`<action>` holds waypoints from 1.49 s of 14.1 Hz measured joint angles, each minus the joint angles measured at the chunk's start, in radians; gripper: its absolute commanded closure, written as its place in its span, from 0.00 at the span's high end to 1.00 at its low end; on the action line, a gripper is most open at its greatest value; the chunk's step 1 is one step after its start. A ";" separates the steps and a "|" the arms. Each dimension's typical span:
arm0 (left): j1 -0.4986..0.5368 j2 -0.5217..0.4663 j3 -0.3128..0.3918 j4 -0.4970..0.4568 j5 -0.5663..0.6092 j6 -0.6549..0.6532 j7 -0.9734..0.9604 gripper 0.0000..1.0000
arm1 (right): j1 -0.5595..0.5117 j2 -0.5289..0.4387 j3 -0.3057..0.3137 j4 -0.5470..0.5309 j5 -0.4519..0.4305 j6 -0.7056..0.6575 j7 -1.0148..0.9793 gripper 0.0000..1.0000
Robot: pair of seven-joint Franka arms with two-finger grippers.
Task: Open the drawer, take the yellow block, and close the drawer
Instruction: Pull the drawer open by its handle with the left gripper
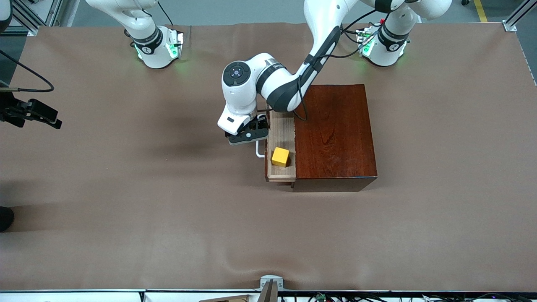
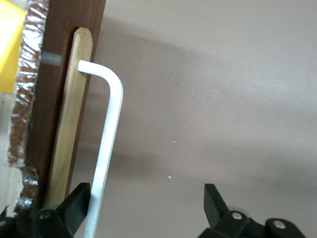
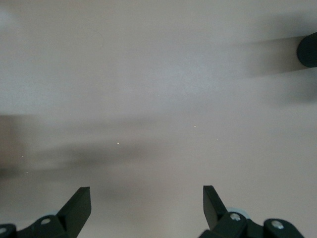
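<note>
The dark reddish-brown wooden box stands mid-table. Its drawer is pulled partly out toward the right arm's end, showing the pale interior. The yellow block lies in the drawer's part nearer the front camera; a corner shows in the left wrist view. My left gripper is open at the white handle. In the left wrist view the handle bar runs between the fingers of that gripper, close against one finger. My right gripper waits, open, over bare table at the right arm's end.
Brown cloth covers the whole table. A dark round object sits at the table's edge at the right arm's end, and it also shows in the right wrist view. A metal bracket is at the table's front edge.
</note>
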 measured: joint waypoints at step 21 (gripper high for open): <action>-0.029 0.002 -0.002 -0.003 0.017 0.076 0.002 1.00 | 0.006 0.004 0.004 -0.002 0.000 0.002 0.000 1.00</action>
